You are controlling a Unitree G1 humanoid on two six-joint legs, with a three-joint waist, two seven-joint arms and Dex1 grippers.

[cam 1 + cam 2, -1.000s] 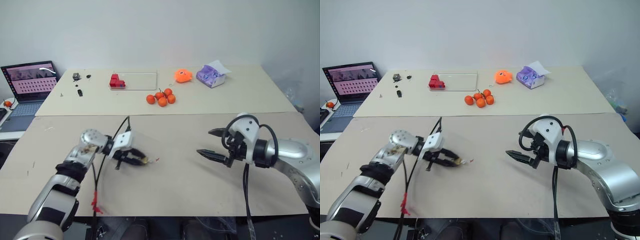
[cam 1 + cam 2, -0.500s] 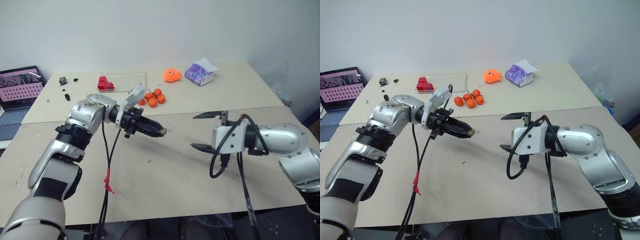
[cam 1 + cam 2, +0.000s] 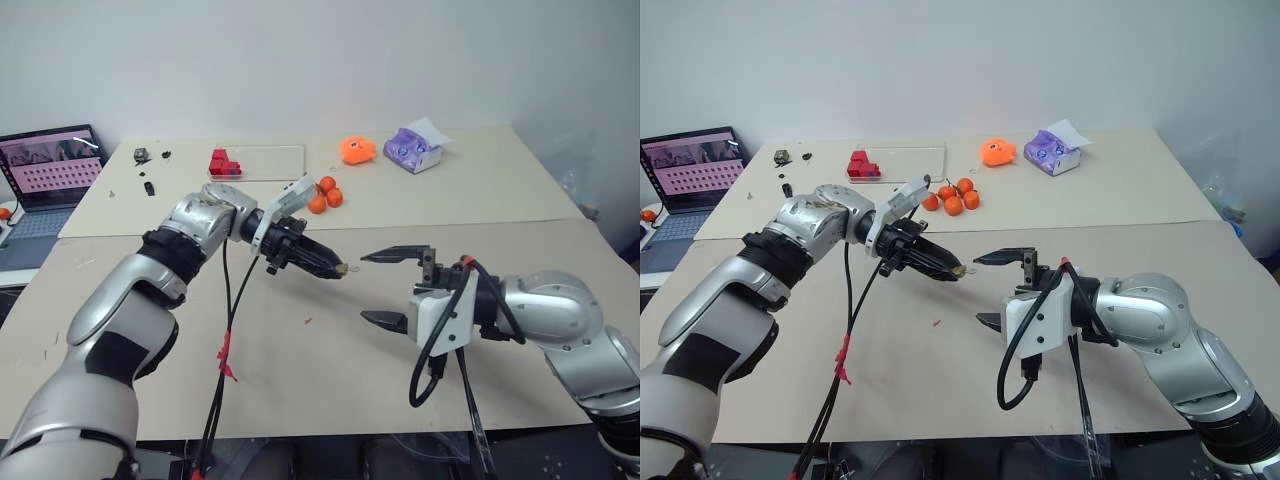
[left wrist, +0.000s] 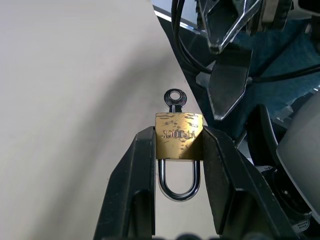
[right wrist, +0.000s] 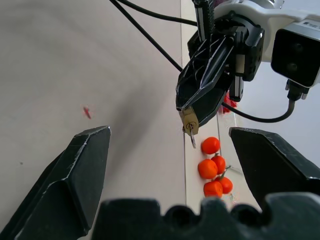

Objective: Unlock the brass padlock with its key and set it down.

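My left gripper (image 3: 335, 268) is raised above the table and shut on the brass padlock (image 4: 178, 142), its black fingers (image 4: 145, 165) pressing the body's two sides. The silver shackle (image 4: 178, 186) lies back between the fingers, with both legs in the body. The key (image 4: 175, 98) sits in the padlock's far end, its round head sticking out past the fingertips. My right gripper (image 3: 386, 287) is open just to the right, one finger above the other, facing the padlock (image 5: 189, 120) and key (image 5: 192, 140) with nothing between its fingers.
Oranges (image 3: 325, 195), an orange toy (image 3: 358, 150), a purple tissue pack (image 3: 413, 150) and red blocks (image 3: 222, 162) lie on the far table. A laptop (image 3: 50, 165) stands far left. A red scrap (image 3: 308, 321) lies on the near table. Cables (image 3: 225, 330) hang from my left arm.
My left gripper has risen from near the tabletop with the padlock and swung toward the right gripper. The right gripper has rolled and come closer, still open. The camera view shifted.
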